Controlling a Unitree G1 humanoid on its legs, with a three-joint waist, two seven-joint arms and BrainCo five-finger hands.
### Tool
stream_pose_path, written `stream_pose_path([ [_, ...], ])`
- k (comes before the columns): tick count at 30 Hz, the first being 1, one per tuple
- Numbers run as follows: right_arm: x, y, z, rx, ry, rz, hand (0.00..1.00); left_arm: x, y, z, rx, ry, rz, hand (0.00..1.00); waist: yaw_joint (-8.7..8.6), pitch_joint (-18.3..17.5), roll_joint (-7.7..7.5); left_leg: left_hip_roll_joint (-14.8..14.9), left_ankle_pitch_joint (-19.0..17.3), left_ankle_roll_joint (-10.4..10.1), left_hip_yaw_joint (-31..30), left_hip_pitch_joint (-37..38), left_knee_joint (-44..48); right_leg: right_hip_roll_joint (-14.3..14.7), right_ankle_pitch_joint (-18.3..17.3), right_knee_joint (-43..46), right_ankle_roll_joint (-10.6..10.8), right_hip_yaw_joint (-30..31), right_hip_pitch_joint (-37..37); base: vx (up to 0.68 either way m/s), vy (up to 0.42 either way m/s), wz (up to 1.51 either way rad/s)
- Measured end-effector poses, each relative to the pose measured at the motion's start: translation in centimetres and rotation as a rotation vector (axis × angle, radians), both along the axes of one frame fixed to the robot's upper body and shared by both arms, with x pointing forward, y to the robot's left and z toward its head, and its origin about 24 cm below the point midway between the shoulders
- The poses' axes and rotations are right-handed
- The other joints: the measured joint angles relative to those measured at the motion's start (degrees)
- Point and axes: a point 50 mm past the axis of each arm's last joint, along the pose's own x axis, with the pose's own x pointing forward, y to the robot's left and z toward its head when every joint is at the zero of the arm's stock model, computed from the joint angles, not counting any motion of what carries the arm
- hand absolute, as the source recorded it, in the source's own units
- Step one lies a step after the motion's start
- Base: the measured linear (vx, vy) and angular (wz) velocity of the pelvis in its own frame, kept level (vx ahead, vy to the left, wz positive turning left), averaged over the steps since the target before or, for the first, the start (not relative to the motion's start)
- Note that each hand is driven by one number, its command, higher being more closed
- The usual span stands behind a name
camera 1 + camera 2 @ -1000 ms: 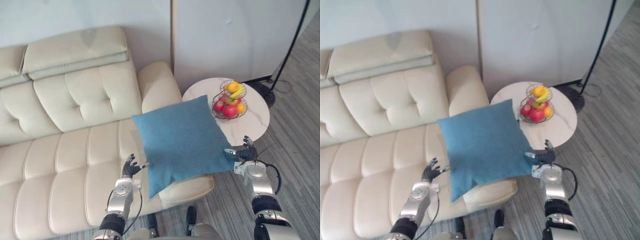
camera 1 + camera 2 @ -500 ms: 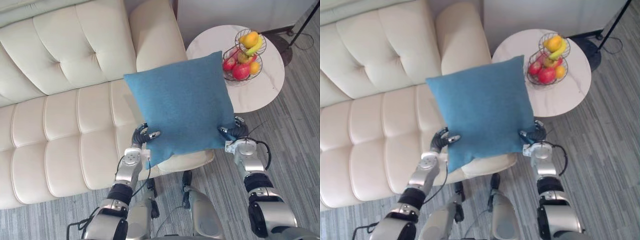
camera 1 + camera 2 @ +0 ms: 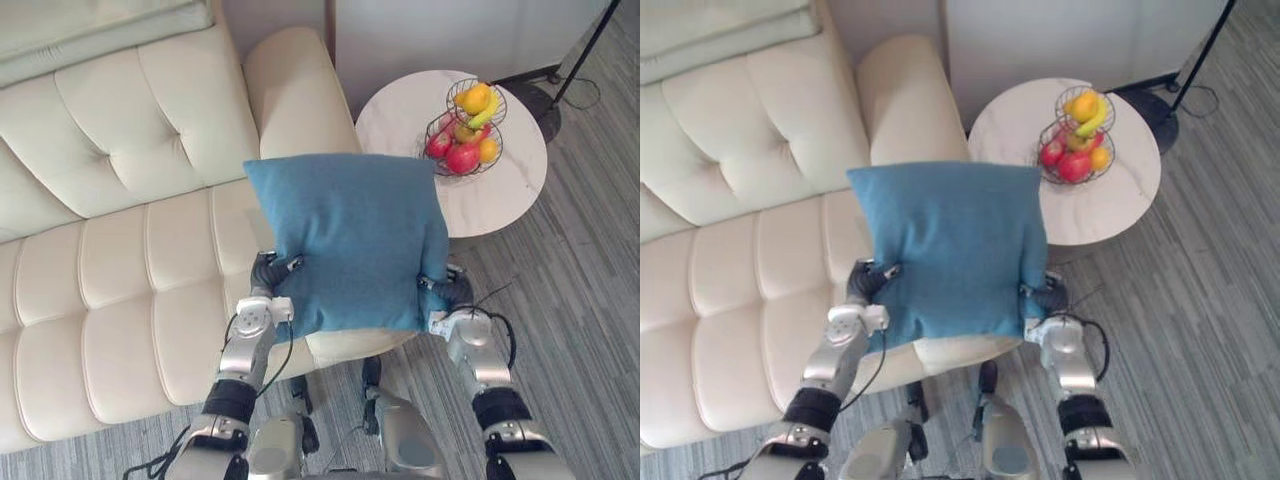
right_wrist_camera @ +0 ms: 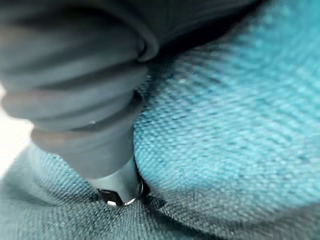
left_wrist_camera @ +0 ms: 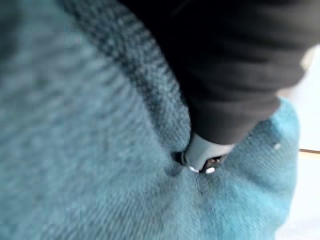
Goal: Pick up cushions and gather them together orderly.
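1. Two changes to log against the frames of a second ago: square blue woven-fabric cushion (image 3: 350, 240) now squared up, top edge level rather than tilted, and clamped at both sides rather than flanked by spread fingers. Treat the shift of the whole scene as camera motion.
2. Read left hand (image 3: 266, 276), at the cushion's 8 o'clock edge, as curled onto the fabric with its thumb on the front face. Read right hand (image 3: 450, 292), at the 4 o'clock edge, as likewise curled in, partly hidden behind the cushion.
3. Locate the cushion at centre, raised before the cream tufted leather sofa (image 3: 120, 240) at 9 o'clock. Note round white marble side table (image 3: 500, 190) at 2 o'clock, carrying wire fruit basket (image 3: 462, 125).
4. Judge pick-up as complete, with the carry to the gathering place outstanding.
5. Consult the wrist views for contact detail: one silver finger (image 5: 202, 155) sunk into a fabric fold, another finger (image 4: 117, 187) likewise. Consult the eye views for cushion attitude and surroundings.
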Motion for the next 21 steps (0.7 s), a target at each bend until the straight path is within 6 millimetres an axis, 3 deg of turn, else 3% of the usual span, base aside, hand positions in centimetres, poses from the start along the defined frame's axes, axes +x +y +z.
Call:
stream_pose_path([
  [6, -3.0, 1.8, -1.4, 0.089, 0.032, 0.068, 1.00, -4.2, 1.6, -1.1, -0.016, 0.023, 0.041, 1.00, 1.00, -7.29, 0.62, -0.09, 0.01, -0.02, -0.05, 2.05, 0.00, 0.36, 0.04, -3.11, 0.06, -0.54, 4.37, 0.13, -0.027, 0.14],
  [13, -3.1, 3.4, -0.7, 0.100, -0.002, 0.132, 1.00, -6.5, 2.7, -1.1, -0.036, 0.016, 0.099, 1.00, 3.36, -10.97, 1.07, 0.06, -0.67, 0.05, -1.51, 3.13, 0.43, 0.20, -0.16, -2.75, 0.38, -2.34, 6.42, -0.01, 0.017, 0.18],
  [14, -2.9, 3.6, -0.5, 0.093, -0.007, 0.137, 1.00, -6.5, 2.8, -1.2, -0.043, 0.020, 0.109, 1.00, 3.27, -12.32, 0.95, 0.80, -4.43, 0.63, 1.26, 0.82, 2.80, -0.79, -0.15, -2.39, 0.36, -5.10, 5.55, -0.10, 0.075, 0.50],
  [15, -2.9, 3.6, -0.5, 0.089, -0.007, 0.140, 1.00, -6.6, 2.8, -1.2, -0.047, 0.022, 0.113, 1.00, 3.21, -13.05, 0.40, 0.96, -5.95, 1.30, 4.16, -0.12, 4.66, -1.84, -0.15, -2.36, 0.35, -6.14, 5.00, -0.09, 0.105, 0.66],
  [16, -2.8, 3.5, -0.4, 0.071, -0.013, 0.143, 1.00, -6.6, 2.6, -1.4, -0.063, 0.031, 0.117, 1.00, 3.15, -13.60, -0.24, 2.33, -8.30, 5.03, 9.25, -1.66, 12.32, -4.10, -0.15, -1.34, 0.36, -7.47, 4.36, 0.00, 0.107, 0.59],
  [17, -2.7, 3.3, -0.3, 0.053, -0.013, 0.144, 1.00, -6.8, 2.3, -1.9, -0.081, 0.051, 0.122, 1.00, 2.79, -14.12, 0.43, 4.82, -8.74, 5.31, 12.29, -1.08, 17.31, -5.47, -0.25, 0.04, 0.55, -8.93, 4.35, 0.00, 0.128, 0.58],
  [18, -2.7, 3.2, -0.3, 0.046, -0.012, 0.143, 1.00, -6.8, 2.1, -2.0, -0.089, 0.056, 0.123, 1.00, 2.36, -14.54, 1.06, 5.82, -8.31, 4.48, 13.12, -0.51, 18.08, -5.72, -0.30, 0.62, 1.10, -9.69, 4.37, -0.04, 0.221, 0.67],
  [19, -2.8, 2.8, -0.3, 0.045, -0.012, 0.126, 1.00, -6.8, 1.7, -2.1, -0.103, 0.061, 0.118, 1.00, 1.69, -15.91, 3.08, 6.14, -8.70, -1.60, 11.12, -0.53, 15.38, -6.09, 0.01, 1.45, 2.39, -11.40, 4.05, -0.08, 0.260, 0.64],
  [20, -2.8, 2.7, -0.3, 0.049, -0.011, 0.117, 1.00, -6.8, 1.6, -2.1, -0.099, 0.059, 0.110, 1.00, 1.35, -16.59, 3.69, 5.35, -9.17, -1.92, 10.31, -0.24, 12.99, -6.31, 0.41, 1.45, 2.98, -12.04, 3.86, -0.10, 0.379, 0.98],
  [21, -2.9, 2.7, -0.6, 0.063, -0.004, 0.105, 1.00, -6.5, 1.7, -2.1, -0.084, 0.056, 0.098, 1.00, 0.64, -17.10, 2.67, 2.66, -7.10, -0.84, 8.65, 0.58, 8.52, -8.34, 1.44, 1.54, 4.03, -13.51, 3.69, -0.10, 0.432, 0.85],
])
